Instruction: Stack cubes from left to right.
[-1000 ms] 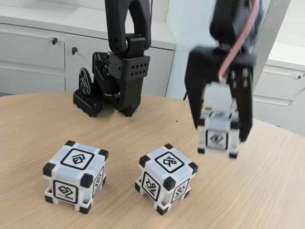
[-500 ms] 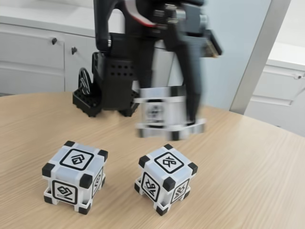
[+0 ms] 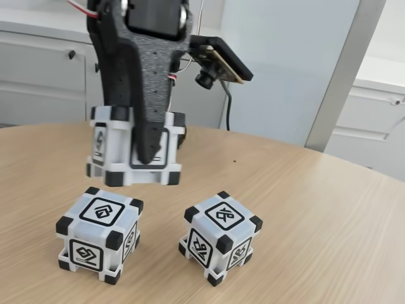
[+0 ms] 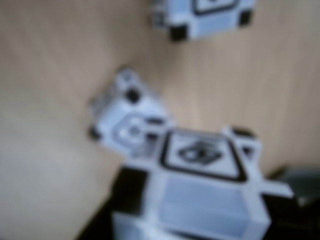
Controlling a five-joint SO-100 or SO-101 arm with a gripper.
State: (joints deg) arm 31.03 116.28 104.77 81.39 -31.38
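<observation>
Cubes first: the carried cube (image 3: 133, 152) hangs in the air, clamped between the gripper (image 3: 142, 152) jaws, which are closed snug on its sides. It sits just above and a bit behind the left cube (image 3: 99, 233) on the wooden table (image 3: 329, 240), with the right cube (image 3: 219, 236) standing apart beside that one in the fixed view.

To do this step well, I'd square the carried cube over the left one so the black corner blocks line up, come down slow, and let go only once it rests flat.

Hard to read: the front finger covers the carried cube's near face, and the wrist view is blurry, with the held cube (image 4: 200, 170) cut off at the bottom.
</observation>
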